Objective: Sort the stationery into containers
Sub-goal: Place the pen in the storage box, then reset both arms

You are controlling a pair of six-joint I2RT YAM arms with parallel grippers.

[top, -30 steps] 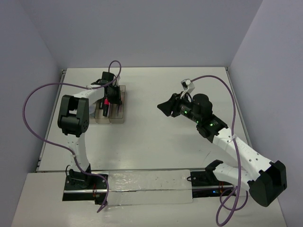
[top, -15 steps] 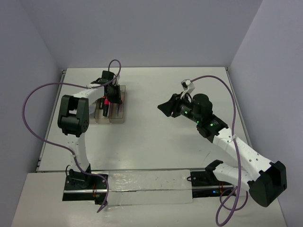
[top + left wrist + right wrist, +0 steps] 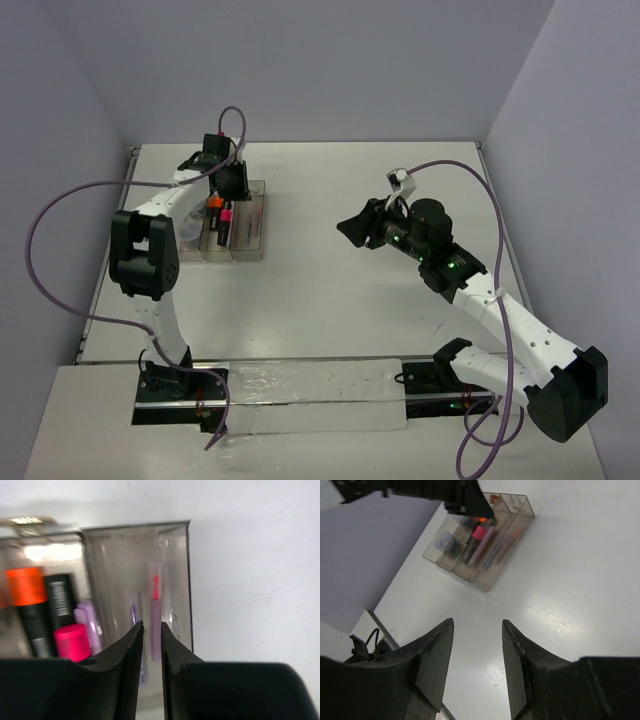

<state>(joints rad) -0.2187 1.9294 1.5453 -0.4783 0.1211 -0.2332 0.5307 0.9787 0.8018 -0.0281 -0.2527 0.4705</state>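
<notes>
The clear three-compartment tray [image 3: 251, 251] sits at the table's far left. Its middle compartment holds an orange-black highlighter [image 3: 27, 605], a pink-black highlighter [image 3: 72, 642] and a purple highlighter [image 3: 90, 622]. A thin pink pen [image 3: 156, 610] and a pale pen [image 3: 134, 615] lie in the right compartment. Bluish round pieces [image 3: 445, 541] fill the left one. My left gripper [image 3: 151, 625] hovers over the tray's far end [image 3: 228, 188], jaws a narrow gap apart with nothing between them. My right gripper [image 3: 477, 625] hangs open and empty over the mid table [image 3: 347, 232].
The tray's right wall [image 3: 188, 580] borders bare white table [image 3: 250, 580]. Purple cables loop off both arms. A foil-like strip [image 3: 310, 392] lies along the near edge by the arm bases. Grey walls close off the back and sides.
My left gripper drew back toward the tray's far end and its elbow swung left, uncovering the orange and pink highlighters. The right gripper's jaws widened a little.
</notes>
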